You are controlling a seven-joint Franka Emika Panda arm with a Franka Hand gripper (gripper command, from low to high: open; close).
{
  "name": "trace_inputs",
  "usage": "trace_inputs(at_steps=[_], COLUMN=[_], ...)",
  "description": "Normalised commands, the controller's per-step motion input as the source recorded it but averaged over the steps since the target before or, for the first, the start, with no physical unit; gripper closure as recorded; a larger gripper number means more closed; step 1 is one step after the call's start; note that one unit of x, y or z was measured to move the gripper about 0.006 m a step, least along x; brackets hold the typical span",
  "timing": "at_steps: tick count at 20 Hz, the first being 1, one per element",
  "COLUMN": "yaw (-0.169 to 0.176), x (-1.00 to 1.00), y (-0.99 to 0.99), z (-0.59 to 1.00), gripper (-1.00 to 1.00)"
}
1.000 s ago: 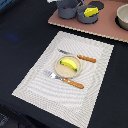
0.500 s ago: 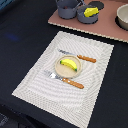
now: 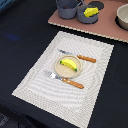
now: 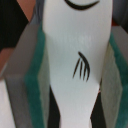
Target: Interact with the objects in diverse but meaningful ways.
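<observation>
Closest to us, in the wrist view, a smooth white tool (image 4: 75, 60) fills the middle of the frame from top to bottom. It is broad across most of its length and narrows to a slim neck at one end, with a few dark curved strokes printed on its face. The gripper's fingers (image 4: 31, 85), padded in teal-green foam over grey, press against it from both sides, so we read the gripper (image 4: 75, 95) as clamped on this white tool.

In the exterior view the arm itself does not appear. Nearest the camera lies a pale woven placemat (image 3: 35, 85) on a dark tabletop (image 3: 20, 30). On the mat sits a round tan plate (image 3: 59, 69), and a yellow banana (image 3: 69, 64) rests in its middle. An orange-handled fork (image 3: 67, 80) lies just beside the plate on the near side, and an orange-handled knife (image 3: 80, 56) lies just beside it on the far side.

Farther back, a pinkish-brown board (image 3: 95, 27) holds a grey-blue pot (image 3: 67, 8) and, touching it on the exterior view's right, a second grey-blue pot (image 3: 82, 16) containing a yellow cheese wedge (image 3: 91, 11). At the exterior view's far right edge, a pale bowl (image 3: 123, 17) stands on the same board, partly cut off.
</observation>
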Motion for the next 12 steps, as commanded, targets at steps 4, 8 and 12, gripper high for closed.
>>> trace_inputs(at_steps=[4,8,12], yaw=[-0.057,-0.051,-0.044], x=[0.43,0.46,0.34], y=[0.19,0.25,0.21], z=[0.16,0.17,0.06], gripper=[1.00,1.00,1.00])
